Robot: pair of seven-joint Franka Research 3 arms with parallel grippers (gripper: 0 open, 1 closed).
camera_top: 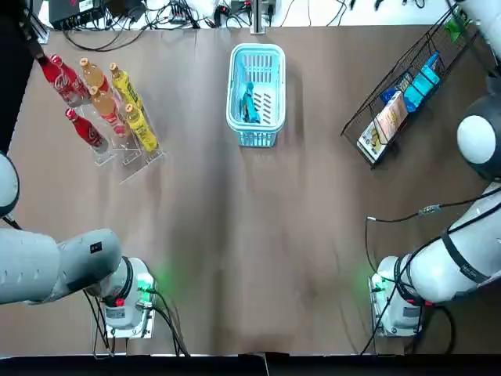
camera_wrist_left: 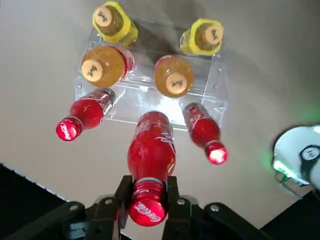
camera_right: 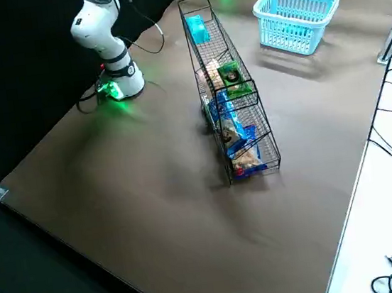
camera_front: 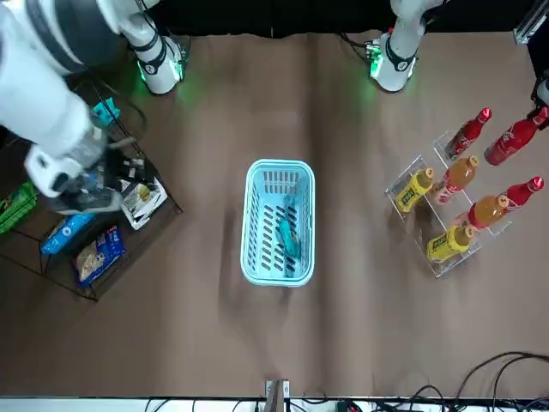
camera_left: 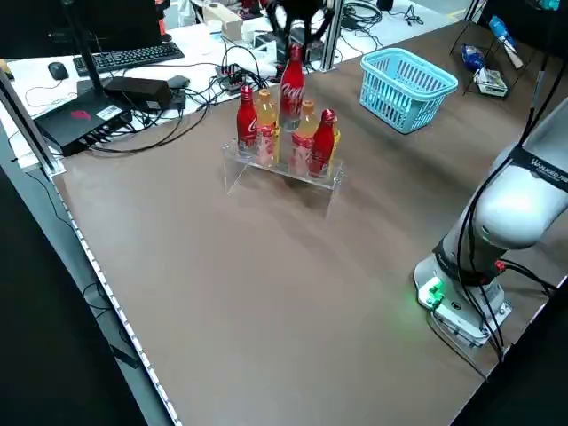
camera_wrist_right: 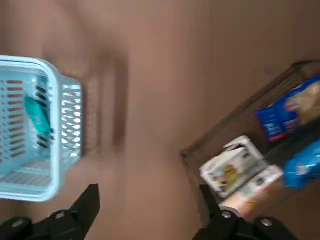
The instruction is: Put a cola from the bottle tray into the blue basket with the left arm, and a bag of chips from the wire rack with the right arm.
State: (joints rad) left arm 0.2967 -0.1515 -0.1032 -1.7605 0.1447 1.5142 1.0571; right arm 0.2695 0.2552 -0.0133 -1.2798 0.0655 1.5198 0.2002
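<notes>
- Cola, left wrist view: the left gripper is clamped on the neck of a red cola bottle with a red cap. The bottle hangs straight down from the fingers, its long axis in line with the tool. Beneath it is the clear acrylic bottle tray, with two red, two orange and two yellow bottles standing in it.
- Left side view: the held bottle rides higher than its neighbours, its base apparently clear of the tray. The light-blue slotted plastic basket stands well apart from it.
- Top view: from the left gripper the basket lies off toward the other arm, at much the same reach. I judge the carry to be a sideways sweep with the bottle kept upright. A teal packet lies inside the basket.
- Front view: the right gripper hovers over the near end of the black wire rack. A white-and-yellow chip bag lies just beside it.
- Right wrist view: the right gripper's fingers are spread wide and hold nothing. That bag lies just outside one finger, slanted to the line between them. The basket lies out past the other finger.
- Right side view: the bags lie in a row along the rack's length. The right arm is the nearer one, and its tool probably needs a shift rackward before descending.
</notes>
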